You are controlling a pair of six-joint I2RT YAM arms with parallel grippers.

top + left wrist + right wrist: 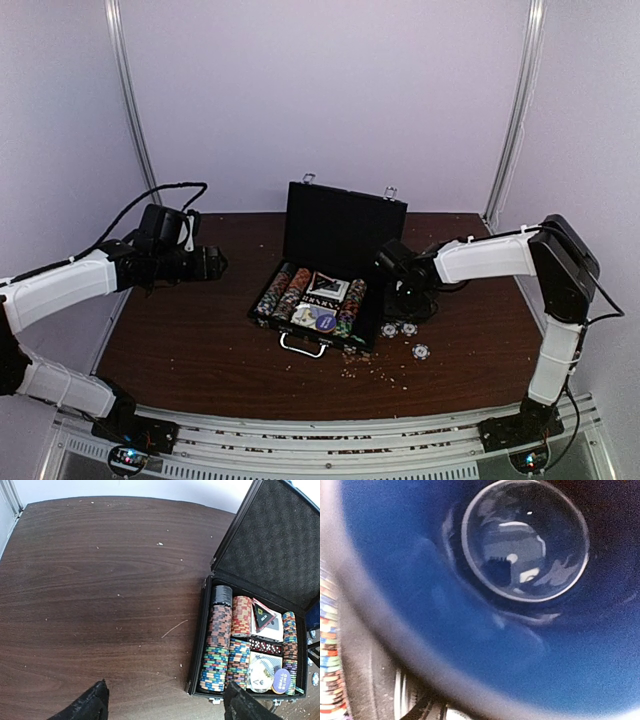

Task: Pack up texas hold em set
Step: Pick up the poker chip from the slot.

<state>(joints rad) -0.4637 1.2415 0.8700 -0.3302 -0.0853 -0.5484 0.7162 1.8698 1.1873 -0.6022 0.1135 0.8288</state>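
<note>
The black case [302, 347] of the texas hold em set lies open mid-table, its lid [345, 225] upright. Inside are rows of striped chips [217, 645], card decks [265, 617] and a strip of red dice [265, 644]. Three loose chips [420, 351] lie on the table to the right of the case. My left gripper [215, 263] hovers left of the case, jaws open and empty [165, 686]. My right gripper [408, 295] sits low at the case's right side. The inside of a dark blue cup [445, 630] fills its wrist view and hides its fingers.
Small crumbs [375, 372] are scattered on the brown table in front of the case and to its right. White walls close in the back and sides. Bare wood stretches to the left of the case [100, 580].
</note>
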